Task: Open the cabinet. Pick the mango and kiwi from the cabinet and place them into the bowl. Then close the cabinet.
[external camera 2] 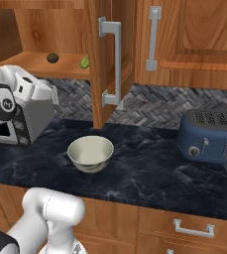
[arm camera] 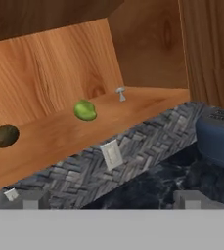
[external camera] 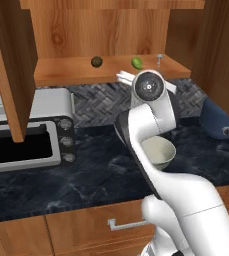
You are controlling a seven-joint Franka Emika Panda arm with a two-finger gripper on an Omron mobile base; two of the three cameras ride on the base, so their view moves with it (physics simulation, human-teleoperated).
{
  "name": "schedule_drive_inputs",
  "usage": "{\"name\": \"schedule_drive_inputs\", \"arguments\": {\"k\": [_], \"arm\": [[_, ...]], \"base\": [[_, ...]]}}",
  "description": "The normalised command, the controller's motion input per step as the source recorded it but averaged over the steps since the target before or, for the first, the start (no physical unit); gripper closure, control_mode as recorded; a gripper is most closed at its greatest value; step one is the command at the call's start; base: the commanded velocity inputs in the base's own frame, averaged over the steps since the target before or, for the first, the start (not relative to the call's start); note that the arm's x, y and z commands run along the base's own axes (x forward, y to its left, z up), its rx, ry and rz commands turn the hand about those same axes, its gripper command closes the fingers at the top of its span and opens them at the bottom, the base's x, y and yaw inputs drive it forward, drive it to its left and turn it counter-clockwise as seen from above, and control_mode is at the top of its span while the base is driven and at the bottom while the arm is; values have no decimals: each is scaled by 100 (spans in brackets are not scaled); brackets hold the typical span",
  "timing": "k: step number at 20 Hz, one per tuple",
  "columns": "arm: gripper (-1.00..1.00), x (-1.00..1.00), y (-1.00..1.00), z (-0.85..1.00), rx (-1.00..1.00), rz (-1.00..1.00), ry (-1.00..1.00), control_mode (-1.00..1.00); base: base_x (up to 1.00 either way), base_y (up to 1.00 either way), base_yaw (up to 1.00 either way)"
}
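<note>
Fingers (arm camera: 30,200) spread, nothing held; reaching for the mango (arm camera: 85,110) risks nudging it rolling left toward the kiwi (arm camera: 4,135) or off the cabinet (arm camera: 59,63) shelf.

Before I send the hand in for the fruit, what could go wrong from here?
The mango and kiwi lie loose on the cabinet shelf; both are rounded, so an off-centre closing of the open gripper may roll one away or off the shelf edge. A small grey thing stands just beyond the mango and could be knocked. The open right door hangs close above the bowl, crowding the carry down.
</note>
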Motion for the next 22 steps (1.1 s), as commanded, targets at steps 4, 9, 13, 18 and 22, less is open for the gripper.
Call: {"name": "schedule_drive_inputs", "arguments": {"k": [4,9,13,18,22], "arm": [[-100,1,-6,31,0,0,9,-100],[-100,2,0,0,-1,0,2,-100],[-100,7,-3,0,-2,10,15,-100],[-100,2,0,0,-11,11,29,-100],[-100,1,0,0,-1,2,10,-100]], "base": [[0,0,0],[0,0,0],[0,0,0],[0,0,0],[0,0,0]]}}
